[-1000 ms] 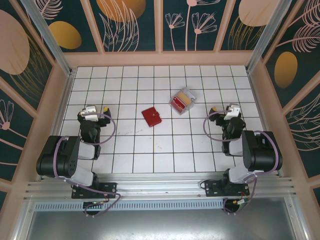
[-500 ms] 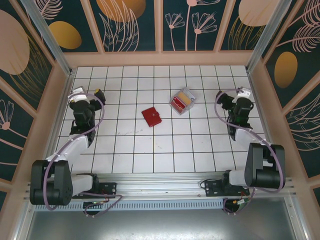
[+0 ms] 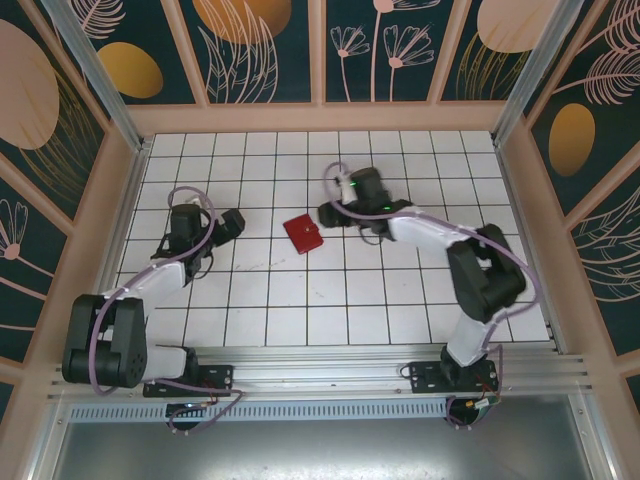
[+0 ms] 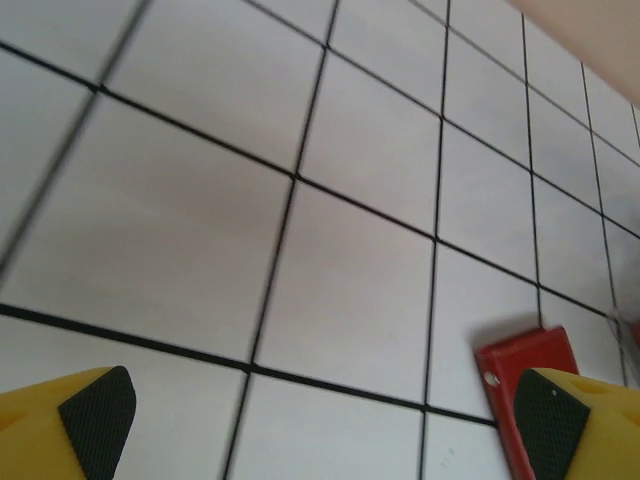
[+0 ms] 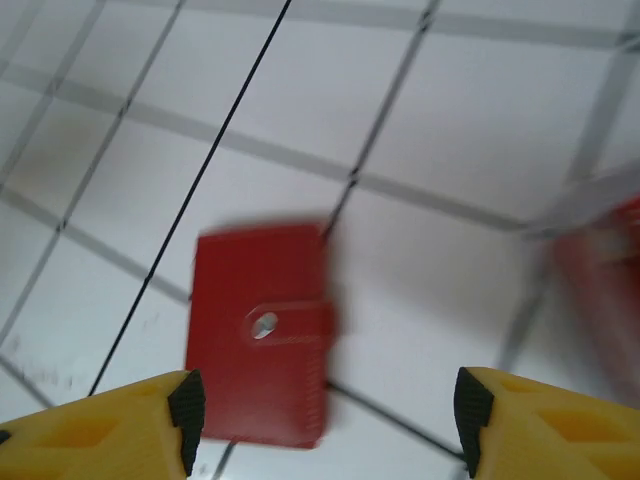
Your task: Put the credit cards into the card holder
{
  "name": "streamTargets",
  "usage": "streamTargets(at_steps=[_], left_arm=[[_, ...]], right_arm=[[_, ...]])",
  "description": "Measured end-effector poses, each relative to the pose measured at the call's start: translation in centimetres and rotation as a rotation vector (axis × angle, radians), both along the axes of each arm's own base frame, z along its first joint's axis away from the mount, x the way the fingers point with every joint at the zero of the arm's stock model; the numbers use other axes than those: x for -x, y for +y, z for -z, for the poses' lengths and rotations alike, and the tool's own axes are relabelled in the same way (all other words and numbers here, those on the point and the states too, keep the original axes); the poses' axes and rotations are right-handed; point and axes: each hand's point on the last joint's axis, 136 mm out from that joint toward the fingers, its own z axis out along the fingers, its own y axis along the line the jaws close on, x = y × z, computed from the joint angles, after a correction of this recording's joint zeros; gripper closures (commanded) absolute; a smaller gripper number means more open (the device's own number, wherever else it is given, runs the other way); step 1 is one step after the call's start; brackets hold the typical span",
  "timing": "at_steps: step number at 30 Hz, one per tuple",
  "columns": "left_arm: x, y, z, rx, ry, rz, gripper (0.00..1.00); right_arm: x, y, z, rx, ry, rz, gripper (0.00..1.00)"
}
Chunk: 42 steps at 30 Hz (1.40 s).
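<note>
The tiled desk [image 3: 400, 300] is roomy, yet the right arm crowds its middle. The right arm [image 3: 430, 232] stretches in from the right edge and the left arm [image 3: 150, 280] from the left edge, so a careless sweep by either could knock them together or shove the work aside. The card holder [image 3: 303, 235] lies flat and snapped shut near the middle of the desk, a little toward the far edge. It will likely skate across the smooth tile if pushed from one side only, and a card cannot go in until its tab [image 5: 265, 324] is undone. At the right border of the right wrist view there is a blurred red shape behind a pale clear rim [image 5: 590, 195]. It is probably the credit cards [image 5: 605, 260] in their box, though the blur leaves that uncertain, and thin flat cards are easy to miss or drop. The right hand [image 5: 325, 415] hangs over the card holder with its fingers apart, gripping and touching nothing. The left hand [image 4: 320, 430] is spread wide beside the card holder's left side and is also empty.
</note>
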Motion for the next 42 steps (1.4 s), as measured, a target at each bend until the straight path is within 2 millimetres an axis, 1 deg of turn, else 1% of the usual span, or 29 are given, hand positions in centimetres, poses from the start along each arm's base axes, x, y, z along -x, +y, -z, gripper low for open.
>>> streamTargets(at_steps=[1,3,6,8,11,13,16,22,25,29,32,36,41,42], left_arm=[[0.1,-0.7,0.2,0.015,0.019,0.007,0.01],[0.0,-1.6,0.5,0.037,0.046,0.012,0.02],[0.1,-2.5,1.0,0.058,0.089,0.009,0.02],[0.0,-2.8,1.2,0.061,0.108,0.006,0.02],[-0.3,-3.2,0.6,0.069,0.107,0.003,0.02],[-0.5,-3.5,0.2,0.075,0.101,0.004,0.02],[-0.7,-3.6,-0.1,0.079,0.096,0.004,0.02],[-0.6,-3.6,0.9,0.069,0.13,-0.001,0.01],[-0.6,-3.6,1.4,0.066,0.145,-0.001,0.01],[-0.7,-3.8,1.5,0.067,0.151,0.002,0.02],[-0.7,-4.0,1.5,0.067,0.151,0.007,0.02],[-0.8,-4.2,1.6,0.069,0.156,0.013,0.01],[-0.8,-4.4,2.1,0.072,0.17,0.015,0.02],[-0.8,-4.5,2.2,0.072,0.172,0.016,0.02]], right_arm=[[0.9,1.6,1.0,0.033,0.025,-0.045,0.33],[1.5,3.2,2.1,0.081,0.061,-0.088,0.35],[0.5,4.3,3.0,0.135,0.082,-0.099,0.37],[-0.2,4.4,3.2,0.176,0.082,-0.097,0.39],[-0.8,4.5,3.4,0.231,0.077,-0.095,0.42],[-0.7,4.5,3.6,0.258,0.076,-0.1,0.44],[0.0,4.6,4.3,0.294,0.094,-0.122,0.47],[0.6,5.4,5.2,0.321,0.113,-0.147,0.5],[0.5,5.1,5.7,0.339,0.114,-0.14,0.53],[0.1,4.7,6.8,0.377,0.115,-0.126,0.56],[-0.1,4.5,6.8,0.385,0.105,-0.119,0.57],[-0.3,4.5,6.9,0.39,0.098,-0.117,0.65],[-0.6,4.8,6.8,0.384,0.085,-0.12,0.82],[-0.6,4.8,6.7,0.384,0.082,-0.122,0.87]])
